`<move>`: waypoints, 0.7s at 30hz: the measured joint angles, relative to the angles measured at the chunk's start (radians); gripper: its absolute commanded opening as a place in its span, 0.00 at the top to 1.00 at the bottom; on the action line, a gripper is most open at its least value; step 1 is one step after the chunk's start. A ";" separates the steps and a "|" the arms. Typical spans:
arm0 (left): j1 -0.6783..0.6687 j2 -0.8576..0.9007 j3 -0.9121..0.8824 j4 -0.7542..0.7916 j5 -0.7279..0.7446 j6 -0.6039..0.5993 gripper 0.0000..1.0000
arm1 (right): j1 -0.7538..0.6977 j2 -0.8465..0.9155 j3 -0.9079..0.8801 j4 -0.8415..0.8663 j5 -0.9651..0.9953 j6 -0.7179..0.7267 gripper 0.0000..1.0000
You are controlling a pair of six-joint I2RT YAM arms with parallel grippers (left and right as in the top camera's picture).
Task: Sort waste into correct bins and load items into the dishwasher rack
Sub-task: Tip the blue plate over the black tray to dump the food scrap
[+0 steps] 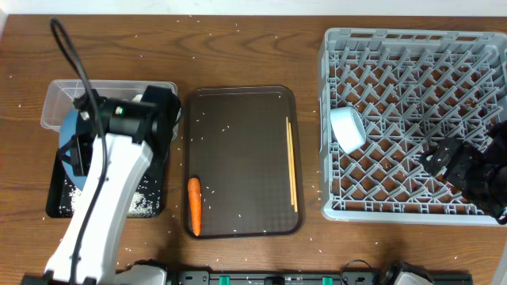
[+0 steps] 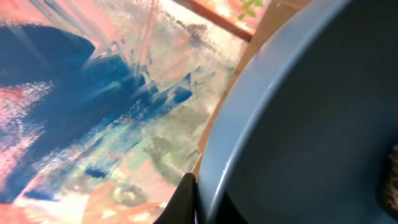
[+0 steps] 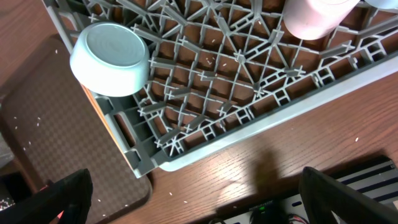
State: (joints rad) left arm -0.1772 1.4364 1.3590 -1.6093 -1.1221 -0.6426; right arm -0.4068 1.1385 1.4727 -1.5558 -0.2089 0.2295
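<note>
My left gripper (image 2: 200,194) is shut on the rim of the large blue plate (image 2: 298,112). In the overhead view it holds the plate (image 1: 70,146) tilted over the black tray (image 1: 57,207), next to the clear tub (image 1: 54,101). White rice grains (image 1: 142,203) lie in the black tray. The orange carrot (image 1: 193,207) and the wooden chopsticks (image 1: 291,162) lie on the brown serving tray (image 1: 238,142). The light blue cup (image 1: 347,129) lies in the grey rack (image 1: 412,39). My right gripper (image 3: 196,199) is open and empty over the rack. A pinkish cup (image 3: 314,17) stands in the rack.
Loose rice grains are scattered over the wooden table (image 1: 238,47) and the serving tray. The left arm's white link (image 1: 103,206) covers part of the black tray. The right arm (image 1: 475,170) reaches over the rack's front right part.
</note>
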 measured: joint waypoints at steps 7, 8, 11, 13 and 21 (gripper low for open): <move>0.018 0.122 -0.002 -0.002 -0.021 -0.050 0.94 | 0.000 0.000 0.000 -0.002 0.000 0.000 0.01; 0.015 0.124 -0.002 -0.002 -0.024 -0.056 0.94 | 0.000 0.000 0.000 -0.002 0.000 0.000 0.01; 0.013 0.123 -0.002 -0.003 -0.038 -0.069 0.94 | 0.000 0.000 0.000 -0.002 0.000 0.000 0.01; 0.013 0.123 -0.002 -0.003 -0.039 -0.072 0.94 | 0.000 0.000 0.000 -0.001 0.000 0.000 0.01; 0.010 0.112 -0.002 -0.003 -0.023 -0.065 0.94 | 0.000 0.000 0.000 -0.003 0.000 -0.003 0.01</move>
State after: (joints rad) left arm -0.1669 1.5486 1.3571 -1.6119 -1.1450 -0.7078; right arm -0.4068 1.1385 1.4727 -1.5593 -0.2085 0.2264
